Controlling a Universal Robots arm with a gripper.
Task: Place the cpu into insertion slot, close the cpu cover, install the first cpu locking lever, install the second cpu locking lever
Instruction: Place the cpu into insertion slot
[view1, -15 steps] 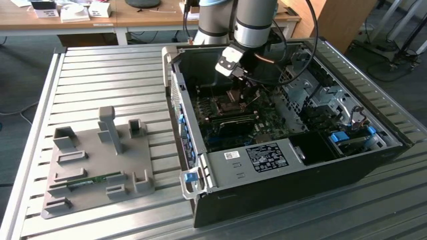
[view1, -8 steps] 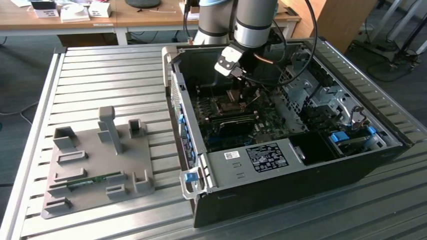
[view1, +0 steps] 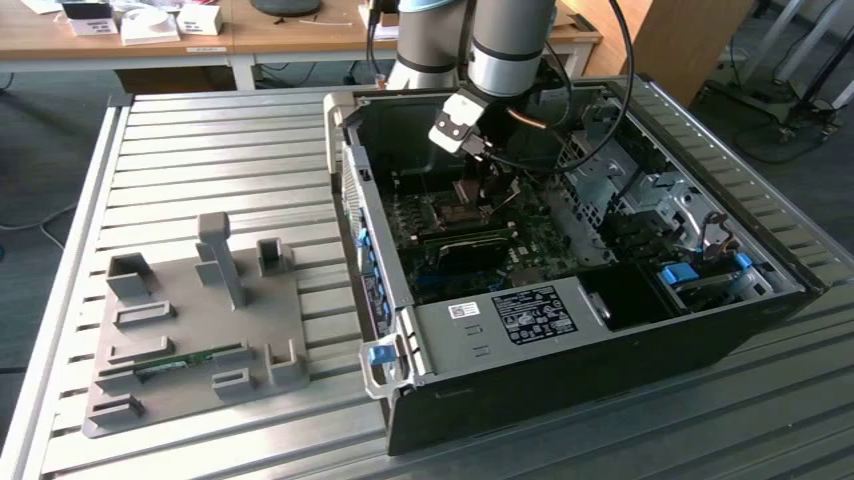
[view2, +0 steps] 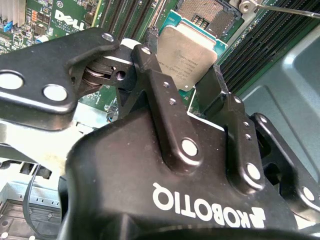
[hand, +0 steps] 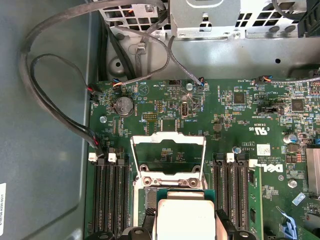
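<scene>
— What is in your gripper?

— My gripper (view2: 181, 75) is pinching the chip (view2: 187, 47) by two opposite edges, with a finger (view2: 164, 95) pressed against each side. The chip's flat grey face is turned up toward the wrist.

— Where does that put you?

— I'm down inside the computer case (view1: 574, 380), which lies open on the desk (view1: 200, 140). The chip hangs close over the socket (view2: 207, 11). In the second wrist view the socket's bare contact field shows past the chip's far edge, so the chip isn't seated. I can't tell how much gap is left under it.

— And the cover?

— In the first wrist view the cover (hand: 167, 136) is swung up and open just beyond the chip, and the green board (hand: 240, 120) shows through its window. A thin metal rod (view2: 287, 9) sits beside the socket. I take it for one of the locking levers, swung clear. Long black memory slots (hand: 110, 200) run on either side.

— So which step is this?

— The first one, placing the chip. The cover isn't closed and I judge neither lever is latched.

— What does the placing call for?

— As I read it, the chip sits a little short of the socket. It needs to be centred, square to the metal rim and level. I'd lower it with no sideways push, because those contacts look fine enough to bend. I'd let go only once it lies flat.
</scene>
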